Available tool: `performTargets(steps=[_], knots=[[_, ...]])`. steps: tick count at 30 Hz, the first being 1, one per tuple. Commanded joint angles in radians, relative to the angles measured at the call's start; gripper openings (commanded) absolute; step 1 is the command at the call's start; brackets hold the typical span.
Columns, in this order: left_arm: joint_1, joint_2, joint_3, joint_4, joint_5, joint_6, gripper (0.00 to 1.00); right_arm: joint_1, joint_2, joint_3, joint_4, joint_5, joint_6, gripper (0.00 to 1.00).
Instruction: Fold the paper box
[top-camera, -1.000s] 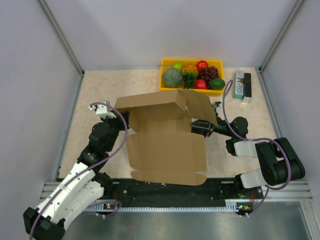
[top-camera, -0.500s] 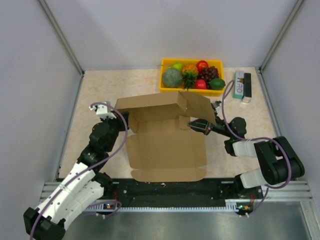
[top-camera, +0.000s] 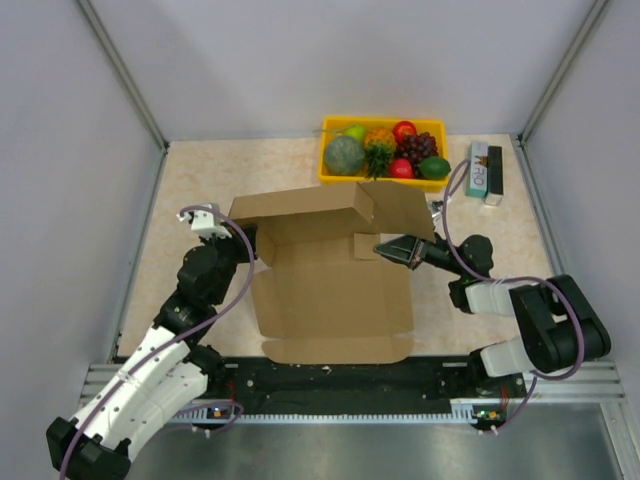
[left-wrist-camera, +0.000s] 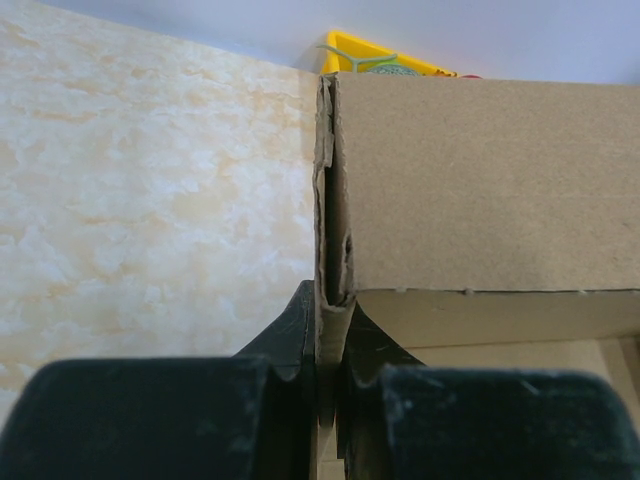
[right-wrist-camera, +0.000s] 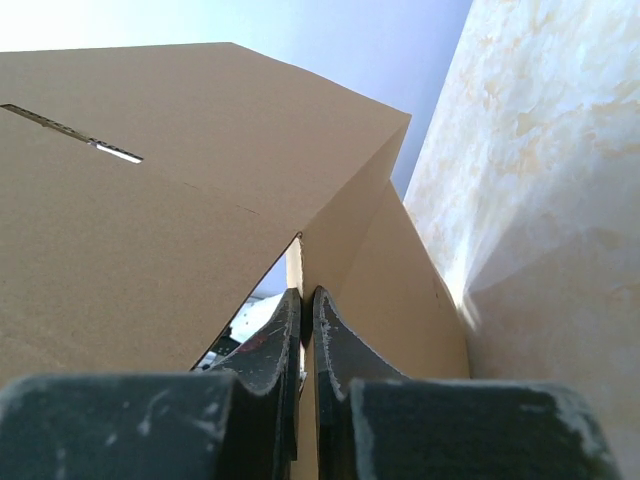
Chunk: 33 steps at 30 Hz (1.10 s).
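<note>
The paper box (top-camera: 330, 290), plain brown cardboard, lies half formed in the middle of the table, with its back wall and side flaps raised. My left gripper (top-camera: 250, 245) is shut on the box's folded left wall. In the left wrist view that wall's edge (left-wrist-camera: 335, 250) runs straight down between the fingers of the left gripper (left-wrist-camera: 335, 310). My right gripper (top-camera: 385, 247) reaches in from the right at the raised right flap. In the right wrist view the right gripper (right-wrist-camera: 307, 300) has its jaws pressed together on the thin edge of that flap (right-wrist-camera: 150, 230).
A yellow tray (top-camera: 325, 150) of fruit stands behind the box, and its corner (left-wrist-camera: 350, 50) shows in the left wrist view. A small green-white-black carton (top-camera: 485, 172) lies at the back right. Grey walls close in the table's left, right and back sides.
The right gripper has gone from wide open to shut on the right flap and has barely moved. The left arm and its grip are unchanged.
</note>
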<state>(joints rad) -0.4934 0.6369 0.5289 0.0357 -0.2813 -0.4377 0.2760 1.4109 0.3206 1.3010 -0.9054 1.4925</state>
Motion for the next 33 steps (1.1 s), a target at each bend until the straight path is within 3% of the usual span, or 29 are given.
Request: performTargets(steps=[1, 5, 8, 11, 15, 17, 19, 20, 21, 23, 28, 33], knots=[[-0.011, -0.014, 0.005, 0.030, 0.056, -0.042, 0.00, 0.022, -0.061, -0.015, 0.101, 0.034, -0.064, 0.00], [-0.011, -0.019, 0.009, 0.026, 0.048, -0.039, 0.00, 0.003, -0.142, 0.005, -0.175, 0.033, -0.193, 0.01], [-0.011, -0.016, 0.017, 0.003, 0.022, -0.044, 0.00, -0.090, -0.165, -0.037, -0.197, -0.018, -0.207, 0.37], [-0.011, -0.008, 0.020, -0.005, -0.002, -0.045, 0.00, -0.167, -0.213, -0.075, -0.270, -0.090, -0.254, 0.50], [-0.010, 0.009, 0.014, 0.015, -0.025, -0.029, 0.00, -0.208, -0.354, -0.100, -0.591, -0.110, -0.435, 0.56], [-0.011, 0.020, 0.013, 0.020, -0.033, -0.019, 0.00, -0.236, -0.444, -0.069, -0.919, -0.073, -0.595, 0.59], [-0.010, 0.026, 0.010, 0.021, -0.042, -0.001, 0.00, -0.259, -0.581, -0.019, -1.147, 0.039, -0.793, 0.60], [-0.010, 0.027, 0.008, 0.021, -0.047, 0.007, 0.00, -0.261, -0.620, 0.064, -1.391, 0.106, -0.874, 0.60], [-0.010, 0.030, 0.006, 0.026, -0.047, 0.020, 0.00, -0.262, -0.691, 0.104, -1.467, 0.181, -0.938, 0.60], [-0.010, 0.035, 0.005, 0.024, -0.052, 0.036, 0.00, -0.262, -0.733, 0.197, -1.555, 0.321, -1.052, 0.62], [-0.010, 0.043, 0.011, 0.013, -0.059, 0.074, 0.00, -0.242, -0.740, 0.359, -1.602, 0.371, -1.179, 0.59], [-0.010, 0.046, 0.006, 0.018, -0.055, 0.093, 0.00, -0.141, -0.779, 0.405, -1.596, 0.373, -1.267, 0.61]])
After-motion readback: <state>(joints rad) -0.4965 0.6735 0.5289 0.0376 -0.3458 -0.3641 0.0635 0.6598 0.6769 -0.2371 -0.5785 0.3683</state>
